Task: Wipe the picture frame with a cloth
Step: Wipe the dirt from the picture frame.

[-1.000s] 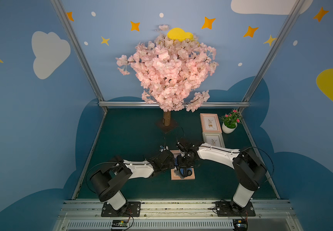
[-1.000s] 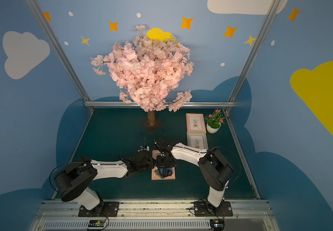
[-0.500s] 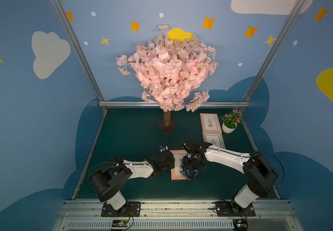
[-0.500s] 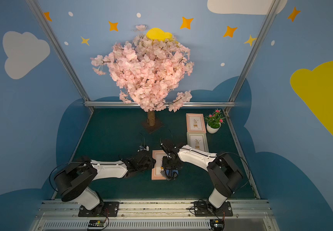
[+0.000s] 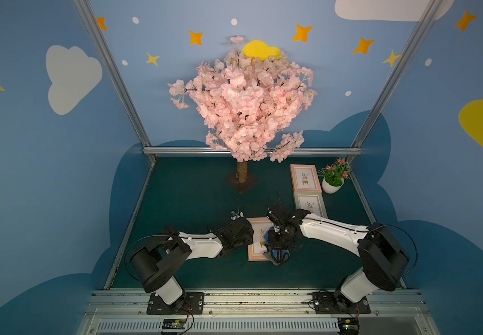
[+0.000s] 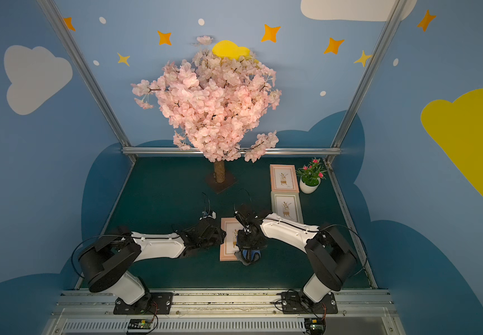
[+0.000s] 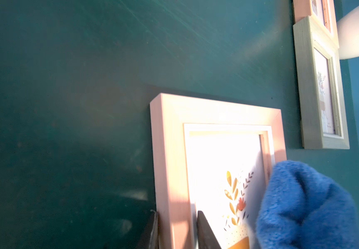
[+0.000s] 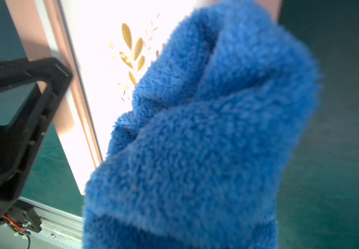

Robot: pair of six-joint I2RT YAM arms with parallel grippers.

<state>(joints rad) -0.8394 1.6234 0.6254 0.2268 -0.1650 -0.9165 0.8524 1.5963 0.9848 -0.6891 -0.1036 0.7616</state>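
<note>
We find left gripper (image 7: 176,229) jaws clamping the picture frame (image 7: 215,110) edge; right gripper (image 5: 278,249) jaws grip the cloth (image 8: 195,151) over it.

Sky-blue walls (image 5: 46,174) painted with white and yellow clouds and orange stars, framed by aluminium posts (image 5: 114,75), enclose a dark green tabletop (image 5: 191,197). A pink blossom tree (image 5: 243,101) stands at the back, with a small potted plant (image 5: 334,178) near the corner.
</note>
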